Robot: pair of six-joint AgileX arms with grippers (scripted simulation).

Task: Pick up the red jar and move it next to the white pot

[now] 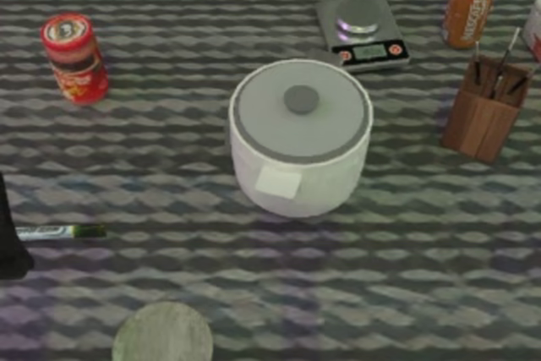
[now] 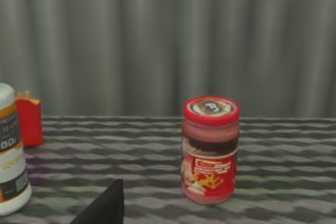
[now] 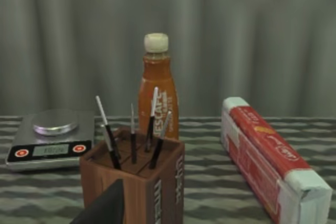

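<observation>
Top view puts the red jar upright at the table's far left, well apart from the white pot; the left arm is nearer, finger state unclear.

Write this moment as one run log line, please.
red jar: upright, far left, untouched | white pot: centre, lid on | left gripper: left edge, away from jar | right arm: unseen in top view
</observation>
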